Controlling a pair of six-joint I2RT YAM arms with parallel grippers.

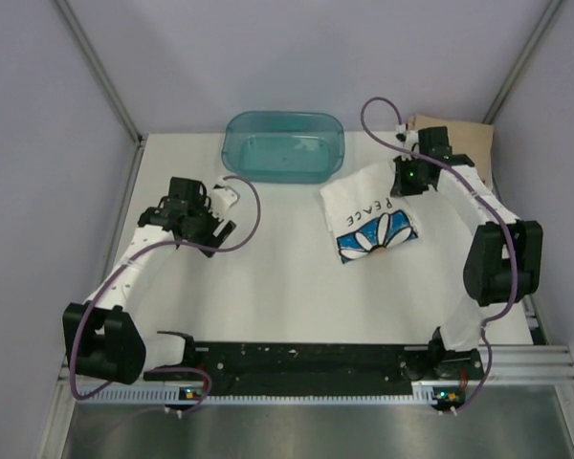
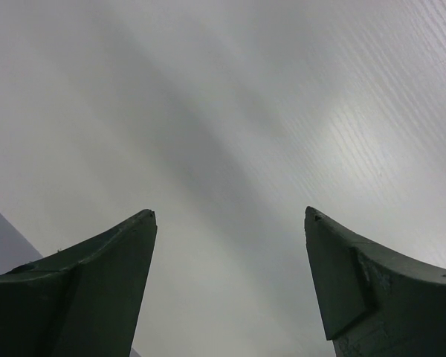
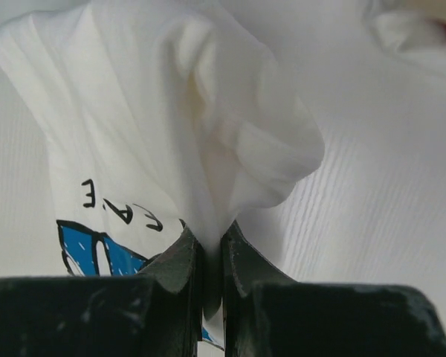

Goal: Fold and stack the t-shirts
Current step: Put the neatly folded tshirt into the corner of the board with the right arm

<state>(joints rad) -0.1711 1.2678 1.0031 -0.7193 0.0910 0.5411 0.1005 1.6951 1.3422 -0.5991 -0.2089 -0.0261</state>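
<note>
At the far right of the table [image 1: 268, 287], the right tool [image 3: 212, 244] pinches a fold of the white t-shirt [image 1: 371, 218], while the left tool [image 2: 230, 217] hangs wide open, empty.

The white t-shirt [image 3: 134, 111] is soft matt cloth; the tub [image 1: 283, 174] translucent glossy plastic; the table [image 2: 230, 111] matt, finely ribbed.

A translucent teal tub [image 1: 284, 145] sits open side up at the far edge of the white bench [image 1: 268, 277], roughly midway between its two sides.
</note>
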